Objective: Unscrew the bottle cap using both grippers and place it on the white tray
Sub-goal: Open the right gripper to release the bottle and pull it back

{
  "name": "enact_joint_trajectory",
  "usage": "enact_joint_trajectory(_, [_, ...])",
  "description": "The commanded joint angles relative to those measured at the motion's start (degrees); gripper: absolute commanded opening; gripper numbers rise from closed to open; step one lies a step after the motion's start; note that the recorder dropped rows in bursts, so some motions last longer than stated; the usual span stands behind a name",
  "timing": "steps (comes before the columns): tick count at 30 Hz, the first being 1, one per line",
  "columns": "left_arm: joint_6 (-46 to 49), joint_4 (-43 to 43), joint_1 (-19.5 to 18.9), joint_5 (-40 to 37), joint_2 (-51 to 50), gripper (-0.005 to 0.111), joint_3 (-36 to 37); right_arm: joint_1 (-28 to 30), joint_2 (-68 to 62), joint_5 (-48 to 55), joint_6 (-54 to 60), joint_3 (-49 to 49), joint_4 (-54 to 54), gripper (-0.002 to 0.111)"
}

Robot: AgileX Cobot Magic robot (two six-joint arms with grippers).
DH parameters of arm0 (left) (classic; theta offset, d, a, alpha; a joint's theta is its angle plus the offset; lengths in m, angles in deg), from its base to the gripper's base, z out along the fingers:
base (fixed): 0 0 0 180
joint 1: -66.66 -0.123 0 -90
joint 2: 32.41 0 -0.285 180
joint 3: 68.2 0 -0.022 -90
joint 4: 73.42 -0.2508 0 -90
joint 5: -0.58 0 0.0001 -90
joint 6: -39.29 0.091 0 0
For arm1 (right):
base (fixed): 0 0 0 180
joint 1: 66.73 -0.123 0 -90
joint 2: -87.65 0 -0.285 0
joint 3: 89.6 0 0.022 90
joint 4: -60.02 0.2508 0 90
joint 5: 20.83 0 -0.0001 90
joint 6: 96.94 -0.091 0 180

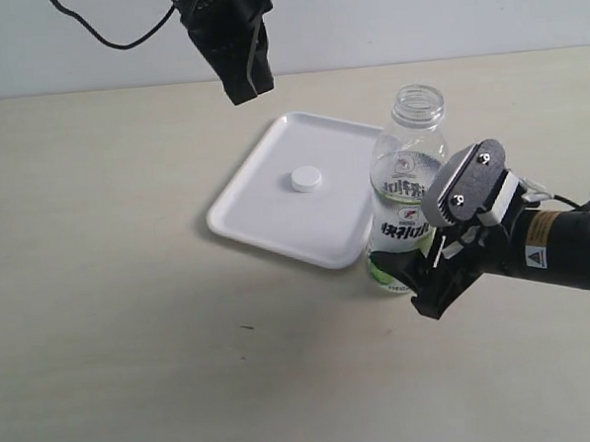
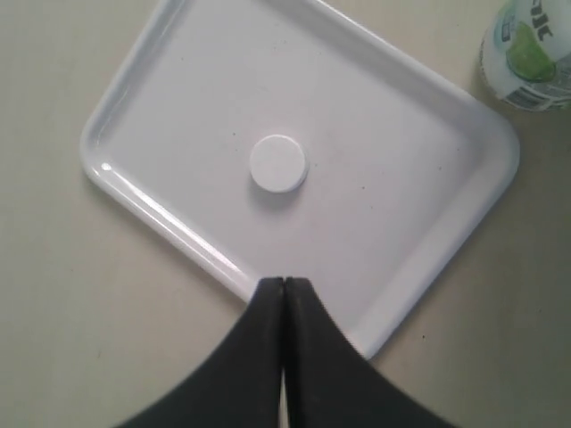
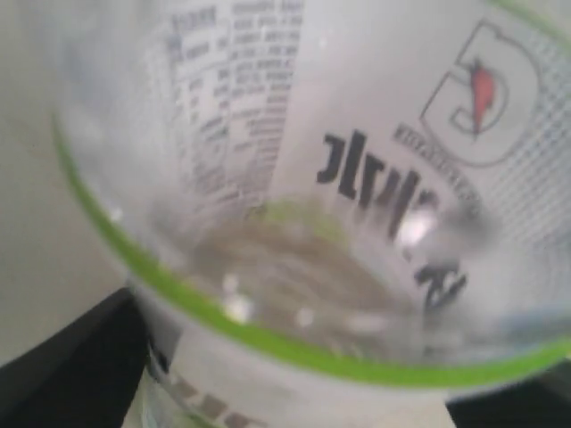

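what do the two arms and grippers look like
The left gripper is all black, with two tapering fingers and a black cable looping from its arm. The right gripper is black too, with a grey plate fixed by screws, and a yellow label and warning triangle on its black arm.

Bottle [image 3: 357, 205], blurred, overfills the right wrist view, cropped all round; in the exterior view the right gripper [image 1: 417, 279] hides its lower side.

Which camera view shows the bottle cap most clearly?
The left wrist view: it looks straight down on the bottle cap, unobstructed, in the middle of the white tray. The exterior view shows it smaller, at an angle. The right wrist view shows the bottle, no cap.
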Motion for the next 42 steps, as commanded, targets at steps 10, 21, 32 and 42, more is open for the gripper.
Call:
enact_joint_trajectory(10, [-2.52,-0.14,-0.14,-0.22,0.73,0.0,-0.23,0.07,11.9,11.24,-10.62,-0.23,-0.81,0.08])
enact_joint_trajectory(21, [-4.77,0.36,-0.14,-0.22,0.73,0.0,-0.23,0.07,20.92,17.88,-20.29,-0.23,-7.73,0.08])
enact_joint_trajectory(32, [-5.14,0.24,-0.14,-0.22,0.73,0.0,-0.23,0.07,35.63,21.57,-47.29,-0.35,-31.68,0.08])
enact_joint_trajectory(42, [-12.18,-3.41,-0.14,-0.22,0.87,0.0,-0.23,0.07,56.12,23.06,-77.04,-4.26,-49.36,0.08])
